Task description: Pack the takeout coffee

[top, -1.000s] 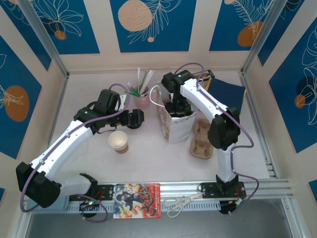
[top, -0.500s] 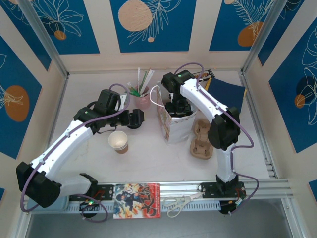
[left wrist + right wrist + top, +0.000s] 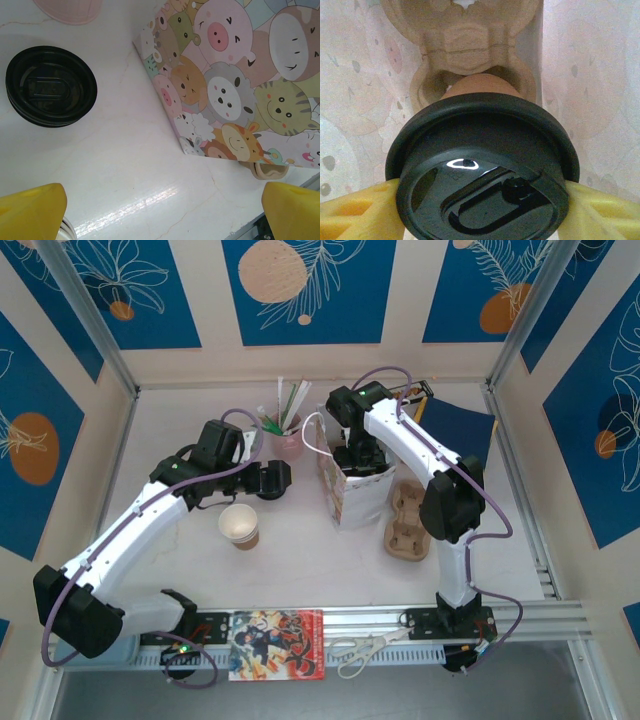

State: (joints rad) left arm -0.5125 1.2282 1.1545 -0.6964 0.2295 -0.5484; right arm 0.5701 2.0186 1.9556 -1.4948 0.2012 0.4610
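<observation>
As the left gripper (image 3: 160, 212) hovers, jaws spread, right gripper (image 3: 482, 212) jaws pinch a black-lidded cup (image 3: 482, 125) inside the bag (image 3: 352, 502).

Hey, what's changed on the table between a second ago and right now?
Nothing visibly changed. The right claw stays closed on the black-lidded brown paper cup inside the cartoon-animal paper bag. The left claw stays open above the white table. The open kraft-brown paper cup stands where it was.
</observation>
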